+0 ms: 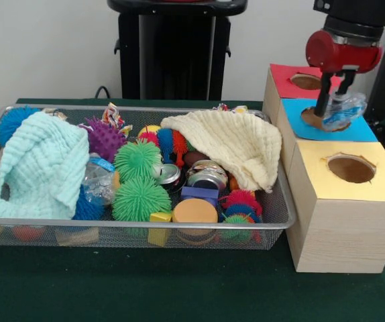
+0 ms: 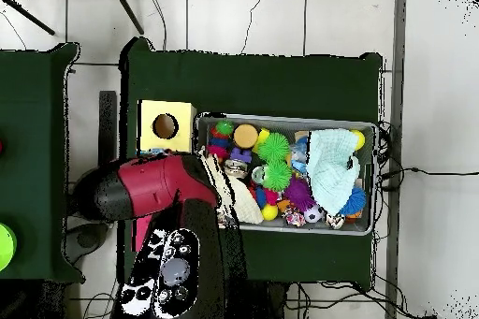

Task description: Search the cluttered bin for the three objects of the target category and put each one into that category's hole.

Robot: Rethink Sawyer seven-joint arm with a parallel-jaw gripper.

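Observation:
My gripper (image 1: 334, 100) is at the right, over the hole in the blue-topped box (image 1: 360, 131). It is shut on a crushed clear plastic bottle (image 1: 345, 111), which hangs at the hole's edge. In the wire mesh bin (image 1: 139, 226) a second crushed clear bottle with a blue label (image 1: 99, 180) lies at the left, half under the mint cloth (image 1: 41, 168). No third bottle shows. In the overhead view the bin (image 2: 285, 121) shows, but my red arm (image 2: 154, 189) hides the gripper and the held bottle.
The bin also holds a cream cloth (image 1: 233, 144), green (image 1: 139, 198) and purple (image 1: 104, 137) spiky balls, metal cans (image 1: 207, 176) and blocks. A red-topped box (image 1: 288, 80) stands behind the blue one and a yellow-topped box (image 1: 351, 181) in front, each with a hole.

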